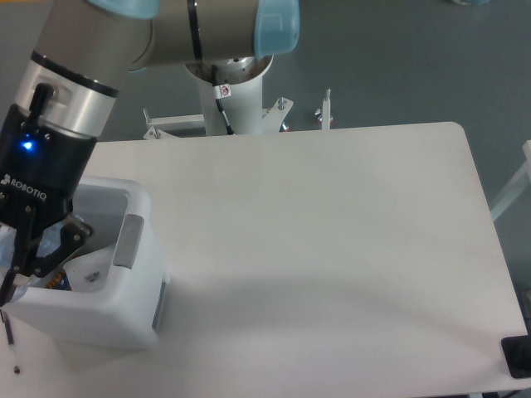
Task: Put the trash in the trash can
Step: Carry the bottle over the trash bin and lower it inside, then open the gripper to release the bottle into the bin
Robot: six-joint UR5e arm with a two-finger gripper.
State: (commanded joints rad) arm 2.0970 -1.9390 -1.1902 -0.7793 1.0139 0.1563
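We've got the gripper (17,269) hanging over the bin (133,307) at the table's (332,249) left edge. Can't tell if the fingers are apart or together. The white packet (87,269) sits inside; the bottle isn't clearly visible.

- Only text I can really make out is "ROBOTIQ" in white letters on the black body of the gripper (18,269), far left side.
- There's a tiny red-and-white sticker on the arm's base column (235,91), but it's way too small to read.
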